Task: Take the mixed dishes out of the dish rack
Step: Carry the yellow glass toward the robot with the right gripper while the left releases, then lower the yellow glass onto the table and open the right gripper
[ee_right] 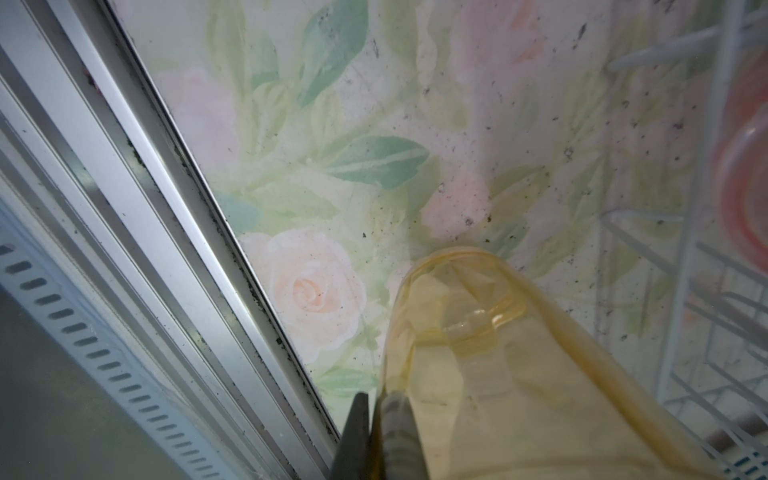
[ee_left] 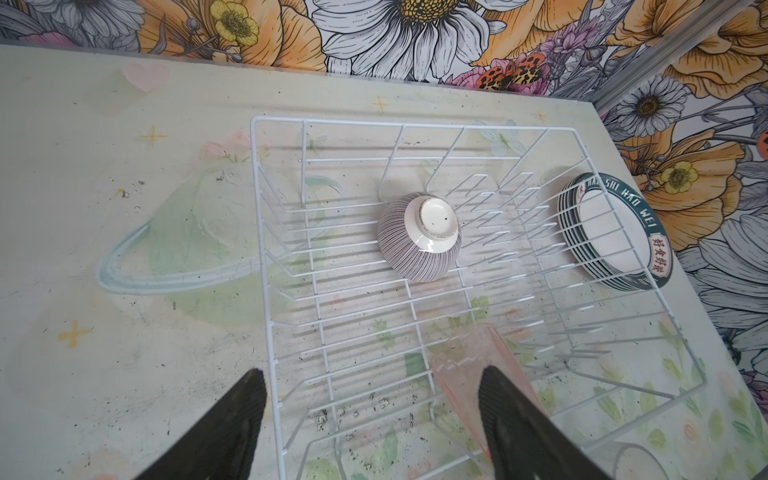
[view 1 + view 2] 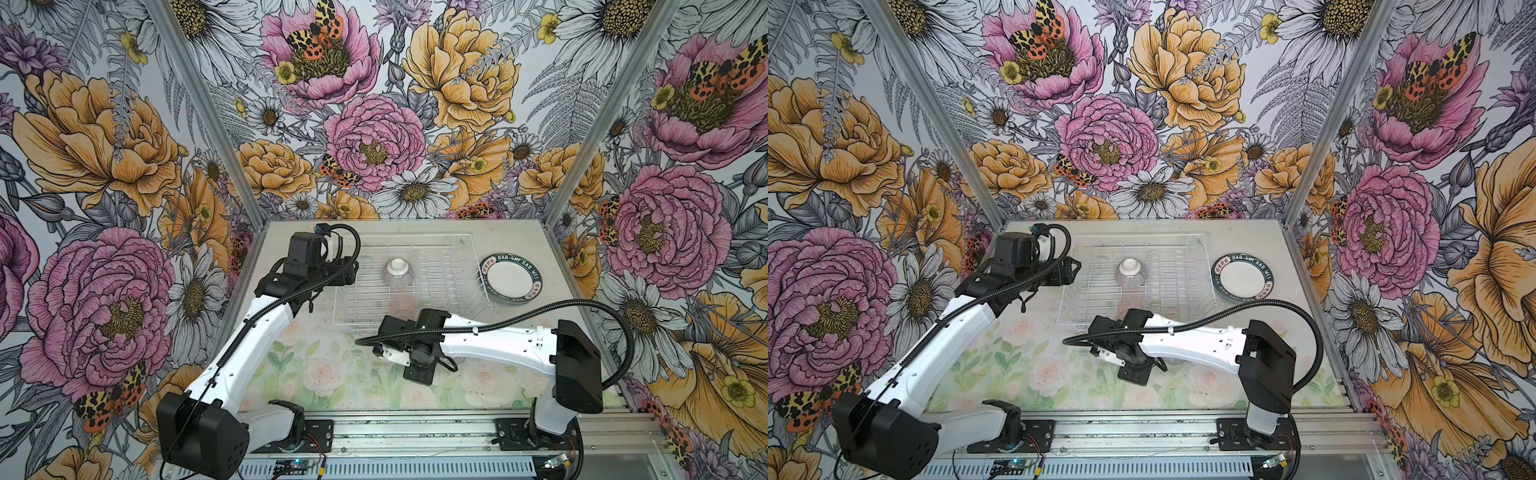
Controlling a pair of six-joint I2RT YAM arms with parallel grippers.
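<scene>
Right pincer (image 1: 376, 399) is clamped on the thin wall of that translucent yellow tumbler (image 1: 498, 374), looks light but slippery; left pincer (image 2: 372, 371) is wide open.

Two top views are looking steeply down from high above the front of the cell, side by side and facing the same way, both taking in the whole table (image 3: 291, 374) and dish rack (image 3: 361, 291) from well back. The left wrist camera is hanging beside the rack's left end, looking down across it from nearer, and sharing with both top views the ribbed bowl (image 2: 419, 239) and stacked plates (image 2: 611, 232). The right wrist camera is sitting very close to the table's front edge, facing down along a yellow tumbler (image 1: 498, 353), with only the rack's near edge in common.
</scene>
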